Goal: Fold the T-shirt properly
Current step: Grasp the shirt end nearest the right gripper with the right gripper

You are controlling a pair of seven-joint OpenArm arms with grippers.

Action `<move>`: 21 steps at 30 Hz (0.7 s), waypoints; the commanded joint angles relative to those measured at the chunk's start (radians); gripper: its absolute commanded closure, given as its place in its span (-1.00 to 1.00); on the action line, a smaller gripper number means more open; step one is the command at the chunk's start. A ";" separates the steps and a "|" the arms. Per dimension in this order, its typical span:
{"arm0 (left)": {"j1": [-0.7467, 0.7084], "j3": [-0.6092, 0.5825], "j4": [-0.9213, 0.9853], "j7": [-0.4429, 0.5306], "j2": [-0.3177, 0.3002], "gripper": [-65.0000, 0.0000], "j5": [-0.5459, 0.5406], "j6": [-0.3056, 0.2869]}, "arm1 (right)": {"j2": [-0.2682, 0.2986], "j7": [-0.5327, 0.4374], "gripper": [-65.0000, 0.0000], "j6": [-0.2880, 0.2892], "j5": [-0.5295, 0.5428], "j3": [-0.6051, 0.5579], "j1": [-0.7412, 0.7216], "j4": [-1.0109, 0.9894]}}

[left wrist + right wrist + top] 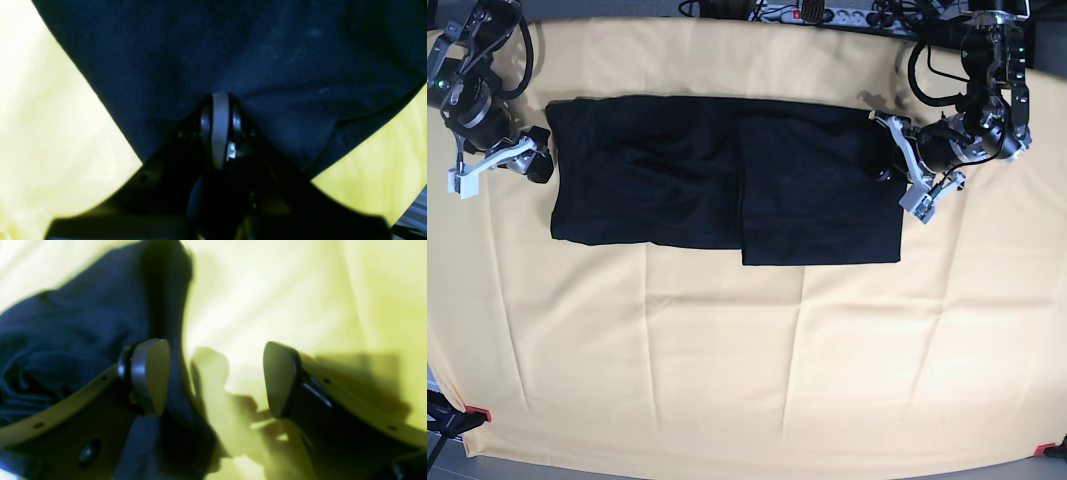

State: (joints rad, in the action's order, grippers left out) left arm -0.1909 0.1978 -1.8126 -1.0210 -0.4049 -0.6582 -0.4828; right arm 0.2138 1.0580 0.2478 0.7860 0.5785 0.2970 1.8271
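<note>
Folding this well probably means keeping the pinched edge taut and carrying it level across the garment, so the new fold lands square on the layer beneath without dragging it askew. At the right side of the base view, the left gripper (895, 165) has its jaws pressed together, empty, above the right edge of the T-shirt (717, 170); its wrist view shows dark fabric lying below the closed tips of the left gripper (220, 100). On the far left, the right gripper (535, 160) sits just beside the shirt's left edge, its jaws spread wide and holding nothing; the wrist view shows one finger lying over the cloth's edge and the other over bare cover. I judge that it should close on that edge before any lift. The T-shirt is plain black and soft, lying as a long flat band across the far part of the yellow table cover (747, 360), with a doubled panel overlapping on its right half and faint wrinkles throughout
</note>
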 commanded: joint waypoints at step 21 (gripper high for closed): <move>0.006 0.006 -0.012 0.004 -0.014 1.00 -0.031 -0.006 | 0.152 0.256 -0.38 0.258 0.526 -0.026 -0.078 -0.411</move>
State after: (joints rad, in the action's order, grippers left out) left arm -0.1909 0.1978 -1.8118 -1.0252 -0.4046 -0.6735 -0.4828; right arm 0.3573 1.2640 0.5140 1.3441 0.5564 0.2096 1.4094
